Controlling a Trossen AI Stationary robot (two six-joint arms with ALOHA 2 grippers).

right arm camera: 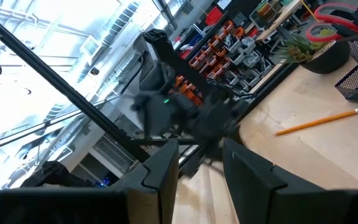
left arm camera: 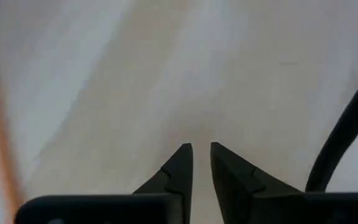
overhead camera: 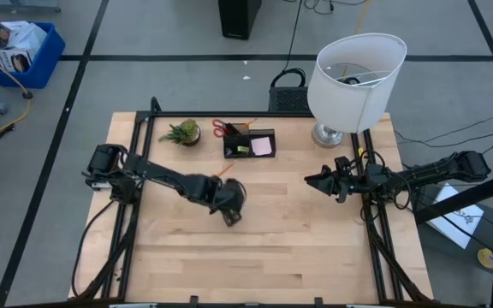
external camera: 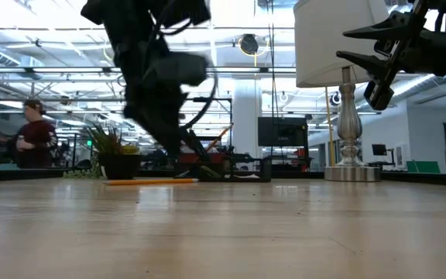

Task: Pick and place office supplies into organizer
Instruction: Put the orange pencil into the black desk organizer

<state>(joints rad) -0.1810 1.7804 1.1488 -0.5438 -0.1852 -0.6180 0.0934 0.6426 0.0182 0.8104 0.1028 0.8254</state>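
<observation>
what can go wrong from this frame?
1. The left hand sits low over bare table with nothing between its narrowly parted fingers; the orange pencil still lies loose on the wood, so a grasp here likely closes on air.
2. The pencil rests close to the organizer and plant; a sweeping approach could knock either.
3. The right hand waits raised beside the lamp.

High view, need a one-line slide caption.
Left gripper low over bare table, empty; right gripper waits near the lamp; organizer and one pencil behind.
</observation>
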